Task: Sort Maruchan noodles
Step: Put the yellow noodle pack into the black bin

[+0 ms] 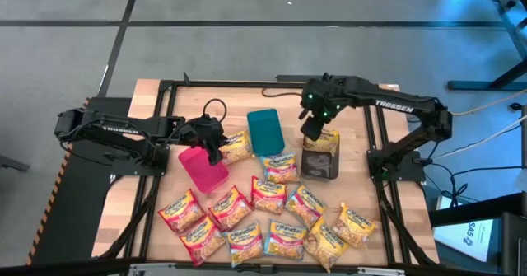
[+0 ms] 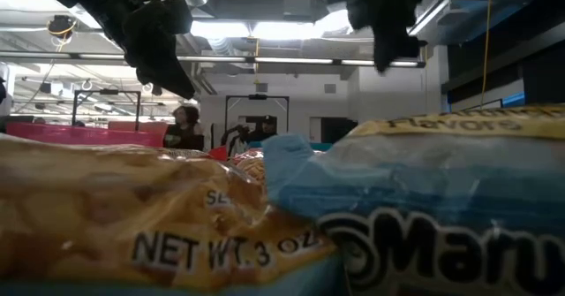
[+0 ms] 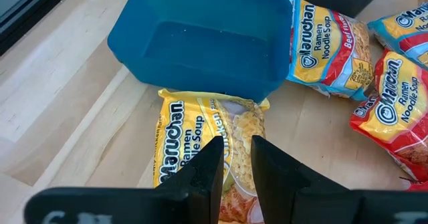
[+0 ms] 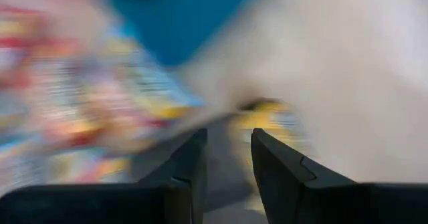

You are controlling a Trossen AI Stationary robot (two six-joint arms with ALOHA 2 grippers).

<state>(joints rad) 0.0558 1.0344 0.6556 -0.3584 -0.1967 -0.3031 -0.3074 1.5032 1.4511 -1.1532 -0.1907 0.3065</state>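
Several Maruchan packets [image 1: 272, 218] in red, yellow and light-blue wrappers lie flat on the table's near half. A yellow packet [image 3: 214, 137] lies flat beside the teal bin [image 1: 265, 132]. My left gripper [image 3: 235, 150] hovers well above that packet's left end, its fingers a narrow gap apart, next to the pink bin [image 1: 203, 167]. My right gripper [image 1: 313, 131] hangs over the grey bin [image 1: 321, 162], open, with nothing between the fingers. Another yellow packet [image 1: 325, 140] sticks out of the grey bin's far end.
A blue-edged beef packet [image 3: 328, 47] lies against the teal bin's near end, with red packets [image 3: 394, 103] beside it. Two packets [image 2: 424, 216] fill the low view close up. A person [image 2: 185, 126] stands in the room behind. Bare wood shows left of the teal bin.
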